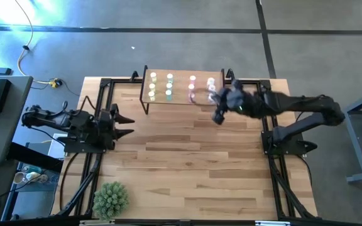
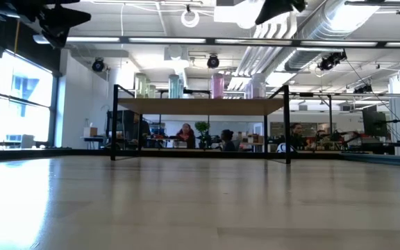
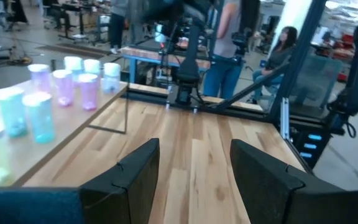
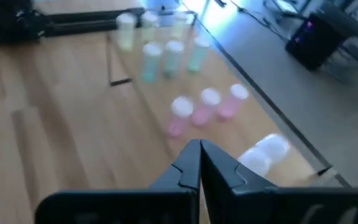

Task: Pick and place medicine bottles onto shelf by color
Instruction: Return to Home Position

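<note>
The shelf (image 1: 184, 88), a small light-wood board on black legs, stands at the table's far edge. The medicine bottles stand on it in colour groups: yellow (image 4: 126, 28) at the left end, then green (image 4: 169, 59), pink (image 4: 207, 106) and white (image 4: 263, 152) at the right end. My right gripper (image 4: 199, 155) is shut and empty. It hovers over the table by the shelf's near right corner (image 1: 219, 116), pointing slantwise down at the pink and white bottles. My left gripper (image 3: 194, 162) stands open and level at the table's left edge (image 1: 127, 124), with nothing between its fingers.
A spiky green potted plant (image 1: 110, 199) stands near the table's near left corner. Black mounting frames (image 1: 275, 144) run along both sides of the table. Bare planks (image 1: 187, 163) lie between the arms. People (image 3: 225, 43) sit and stand in the room beyond the table.
</note>
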Available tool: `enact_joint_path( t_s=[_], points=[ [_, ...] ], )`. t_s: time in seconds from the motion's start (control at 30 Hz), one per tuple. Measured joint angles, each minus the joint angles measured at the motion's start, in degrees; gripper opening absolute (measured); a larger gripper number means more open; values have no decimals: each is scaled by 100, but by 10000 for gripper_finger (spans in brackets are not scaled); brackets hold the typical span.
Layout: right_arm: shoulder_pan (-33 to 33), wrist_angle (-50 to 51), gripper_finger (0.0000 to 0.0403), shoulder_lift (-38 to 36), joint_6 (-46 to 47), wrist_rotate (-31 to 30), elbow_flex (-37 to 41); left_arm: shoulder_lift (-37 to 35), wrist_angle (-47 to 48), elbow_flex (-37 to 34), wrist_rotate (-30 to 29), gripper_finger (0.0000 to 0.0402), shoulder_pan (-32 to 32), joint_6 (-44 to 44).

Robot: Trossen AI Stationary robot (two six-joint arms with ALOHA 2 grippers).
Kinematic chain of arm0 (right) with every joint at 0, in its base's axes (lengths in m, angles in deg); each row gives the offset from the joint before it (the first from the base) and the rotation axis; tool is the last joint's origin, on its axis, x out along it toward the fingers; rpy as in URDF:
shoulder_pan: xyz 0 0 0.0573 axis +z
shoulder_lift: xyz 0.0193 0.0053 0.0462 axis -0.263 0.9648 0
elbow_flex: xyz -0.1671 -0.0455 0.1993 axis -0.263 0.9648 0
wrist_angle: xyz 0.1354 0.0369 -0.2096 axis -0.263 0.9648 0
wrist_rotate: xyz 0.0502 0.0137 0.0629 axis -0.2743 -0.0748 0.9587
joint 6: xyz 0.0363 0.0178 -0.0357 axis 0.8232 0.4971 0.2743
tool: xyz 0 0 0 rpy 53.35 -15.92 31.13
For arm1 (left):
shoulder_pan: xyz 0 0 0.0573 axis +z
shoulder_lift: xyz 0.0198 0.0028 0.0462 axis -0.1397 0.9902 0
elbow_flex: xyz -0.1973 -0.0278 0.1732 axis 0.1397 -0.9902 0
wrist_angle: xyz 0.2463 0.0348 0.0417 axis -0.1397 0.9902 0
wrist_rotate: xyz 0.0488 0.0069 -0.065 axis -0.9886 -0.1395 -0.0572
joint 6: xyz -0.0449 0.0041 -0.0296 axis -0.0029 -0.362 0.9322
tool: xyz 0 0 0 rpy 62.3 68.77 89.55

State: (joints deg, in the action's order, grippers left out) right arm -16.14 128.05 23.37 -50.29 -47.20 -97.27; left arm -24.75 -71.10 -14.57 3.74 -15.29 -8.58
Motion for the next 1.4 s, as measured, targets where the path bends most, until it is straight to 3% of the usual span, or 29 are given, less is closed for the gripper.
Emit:
enact_joint_path(
  t_s=[0.23,0.43,0.67,0.97,1.2,1.4],
  points=[
    [832,-1440,0,-1221,252,-220,2074,-524,172,-81,-8,186,1,-240],
    [1327,-2592,0,-2357,370,-213,3693,-890,-252,-854,9,186,1,-176],
    [1673,-4443,0,-3564,-340,-198,5281,-1303,-837,-1565,138,186,1,30],
    [1873,-4985,0,-4601,-500,242,6228,-1603,-883,-1969,200,186,1,-106],
    [1970,-5332,0,-5015,-500,347,6764,-1601,-900,-1969,174,186,1,-126],
    [1983,-5402,0,-5224,-472,434,7052,-1603,-999,-1967,-181,186,6,-558]
  ],
)
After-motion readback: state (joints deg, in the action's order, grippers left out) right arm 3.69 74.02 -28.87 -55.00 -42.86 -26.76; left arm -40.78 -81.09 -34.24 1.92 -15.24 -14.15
